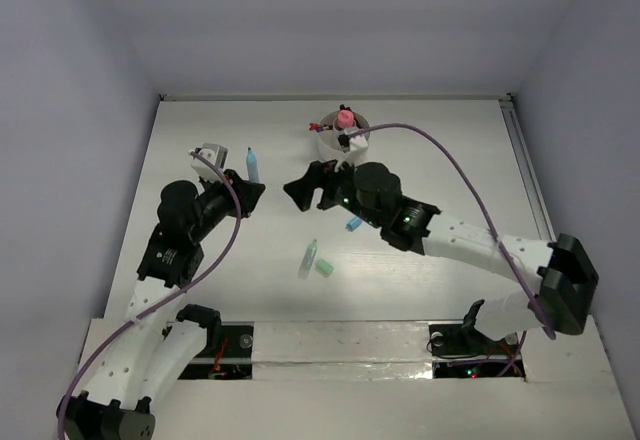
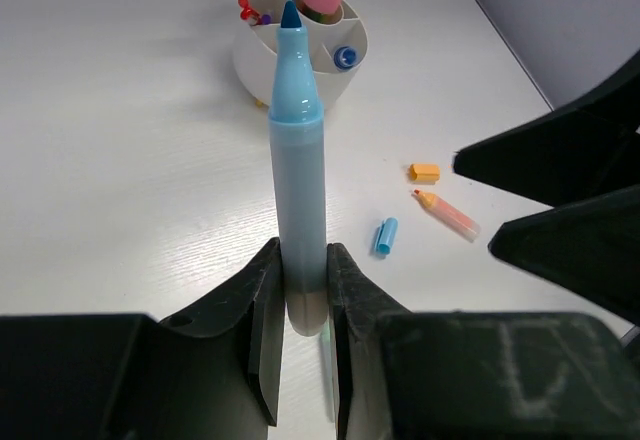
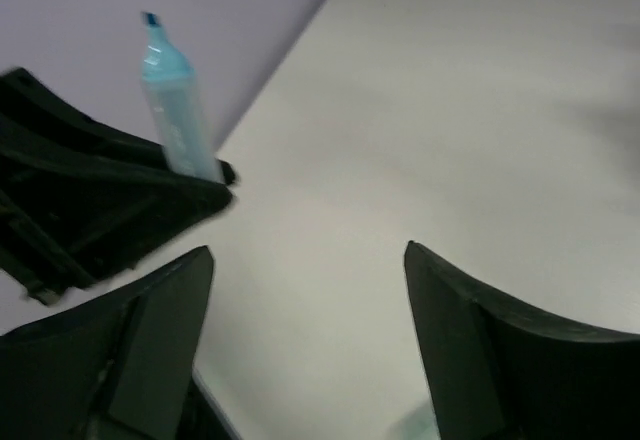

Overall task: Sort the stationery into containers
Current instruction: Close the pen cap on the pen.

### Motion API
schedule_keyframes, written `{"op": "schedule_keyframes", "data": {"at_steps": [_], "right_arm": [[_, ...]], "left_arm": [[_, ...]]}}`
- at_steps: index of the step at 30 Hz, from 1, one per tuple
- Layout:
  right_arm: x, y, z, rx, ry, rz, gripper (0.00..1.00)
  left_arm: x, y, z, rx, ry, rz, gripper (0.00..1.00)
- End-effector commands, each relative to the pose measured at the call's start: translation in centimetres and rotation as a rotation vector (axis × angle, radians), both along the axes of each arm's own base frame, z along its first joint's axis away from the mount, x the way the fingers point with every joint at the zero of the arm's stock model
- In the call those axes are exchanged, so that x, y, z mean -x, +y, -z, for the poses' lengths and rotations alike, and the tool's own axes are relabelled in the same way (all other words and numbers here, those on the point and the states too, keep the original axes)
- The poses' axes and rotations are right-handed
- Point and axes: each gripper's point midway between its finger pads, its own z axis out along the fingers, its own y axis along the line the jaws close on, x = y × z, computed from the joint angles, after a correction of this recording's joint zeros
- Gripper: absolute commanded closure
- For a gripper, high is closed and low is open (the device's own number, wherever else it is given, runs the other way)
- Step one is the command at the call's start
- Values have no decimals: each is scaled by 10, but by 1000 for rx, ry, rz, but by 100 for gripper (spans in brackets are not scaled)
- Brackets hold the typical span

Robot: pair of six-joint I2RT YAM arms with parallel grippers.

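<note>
My left gripper (image 1: 246, 192) is shut on the lower end of a light blue highlighter (image 1: 252, 165) with its cap off, and holds it tip-up above the table; the left wrist view shows the jaws (image 2: 303, 280) tight on its barrel (image 2: 298, 160). The round white divided cup (image 1: 331, 143) stands at the back centre and holds a pink-capped marker (image 1: 344, 117) and other small pieces. My right gripper (image 1: 305, 188) is open and empty, just right of the highlighter, and its wrist view (image 3: 308, 250) shows the highlighter (image 3: 175, 110) to its left.
A blue cap (image 1: 354, 224) lies beside the right arm. Two pale green pieces (image 1: 310, 258) (image 1: 324, 268) lie nearer the front. In the left wrist view an orange cap (image 2: 424, 172), an orange marker (image 2: 447, 213) and the blue cap (image 2: 386, 235) lie right of the cup (image 2: 250, 60).
</note>
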Motion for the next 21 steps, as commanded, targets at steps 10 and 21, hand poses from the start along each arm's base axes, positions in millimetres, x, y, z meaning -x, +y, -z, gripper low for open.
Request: {"op": "schedule_keyframes", "data": {"at_steps": [10, 21], "right_arm": [[17, -137, 180, 339, 440, 309, 67], [-28, -114, 216, 394, 546, 321, 23]], "left_arm": [[18, 1, -42, 33, -147, 27, 100], [31, 0, -50, 30, -185, 30, 100]]}}
